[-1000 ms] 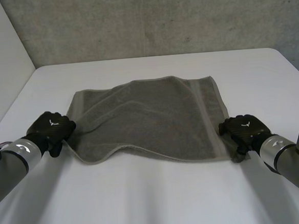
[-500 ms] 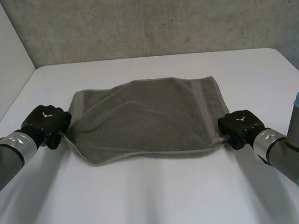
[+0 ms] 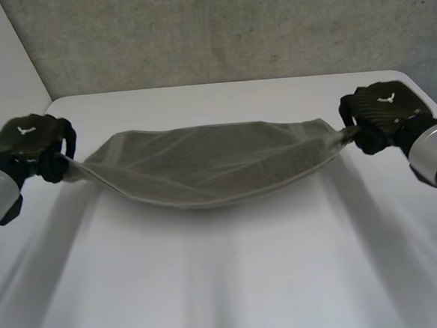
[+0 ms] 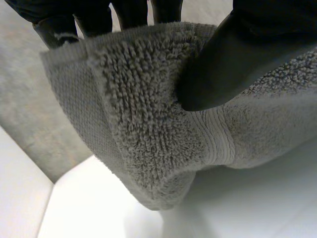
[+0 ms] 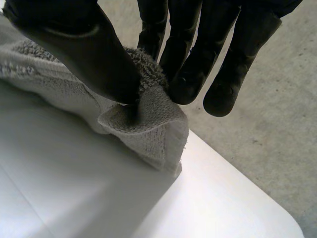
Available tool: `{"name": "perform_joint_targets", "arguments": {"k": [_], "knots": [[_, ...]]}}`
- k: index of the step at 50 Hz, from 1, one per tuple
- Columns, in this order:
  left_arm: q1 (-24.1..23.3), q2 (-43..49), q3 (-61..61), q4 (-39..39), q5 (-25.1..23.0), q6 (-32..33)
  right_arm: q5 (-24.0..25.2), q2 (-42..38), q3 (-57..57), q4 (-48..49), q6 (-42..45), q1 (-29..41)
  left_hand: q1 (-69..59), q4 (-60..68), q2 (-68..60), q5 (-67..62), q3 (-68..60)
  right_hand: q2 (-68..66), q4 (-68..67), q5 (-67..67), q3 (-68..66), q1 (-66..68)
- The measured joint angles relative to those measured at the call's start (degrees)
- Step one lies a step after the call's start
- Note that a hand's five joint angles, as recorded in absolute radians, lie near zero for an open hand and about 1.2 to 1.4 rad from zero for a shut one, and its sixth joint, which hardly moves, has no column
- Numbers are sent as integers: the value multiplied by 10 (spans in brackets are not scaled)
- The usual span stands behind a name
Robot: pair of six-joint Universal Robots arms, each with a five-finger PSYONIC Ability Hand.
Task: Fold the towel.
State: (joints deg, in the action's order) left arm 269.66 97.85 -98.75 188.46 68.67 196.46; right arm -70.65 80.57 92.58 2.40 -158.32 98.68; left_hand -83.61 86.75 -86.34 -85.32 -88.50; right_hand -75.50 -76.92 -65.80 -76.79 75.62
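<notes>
Table (image 3: 227, 283): white, beneath all I hold.
Towel (image 3: 211, 168): grey terry slung between both hands, middle drooping low (soft, limp, light, I judge); corners give me the surest hold.
Left hand (image 3: 29, 136): thumb and fingers pinch one corner.
Right hand (image 3: 383, 107): pinches the opposite corner likewise.

left hand (image 3: 31, 139) pinching, right hand (image 3: 383, 107) pinching, both aloft

Grey towel (image 3: 203, 165), black hands, white table (image 3: 234, 283), grey wall (image 3: 216, 29)
</notes>
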Motion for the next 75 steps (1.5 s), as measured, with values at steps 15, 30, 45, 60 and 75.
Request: {"name": "perform_joint_targets", "arguments": {"k": [15,30,45,60,75], "knots": [[22,-114,-77,-13,-2,-33,50,47,-74,-250,82,-66,0,5,0,0,0,0,0,0,-1,0],[23,-143,-120,-56,-6,-24,55,40,-75,-367,207,-115,-2,5,0,0,0,0,0,0,-1,0],[-37,79,31,15,31,3,48,-174,-207,-305,143,-87,-2,5,-4,0,-1,0,0,0,-4,1],[-104,365,309,28,182,30,-58,-371,-371,-143,26,-19,-6,5,-8,0,-2,0,0,0,-5,2],[-132,399,330,79,203,62,-95,-377,-369,-64,4,-10,635,-675,652,649,683,602,613,621,610,-601]]}}
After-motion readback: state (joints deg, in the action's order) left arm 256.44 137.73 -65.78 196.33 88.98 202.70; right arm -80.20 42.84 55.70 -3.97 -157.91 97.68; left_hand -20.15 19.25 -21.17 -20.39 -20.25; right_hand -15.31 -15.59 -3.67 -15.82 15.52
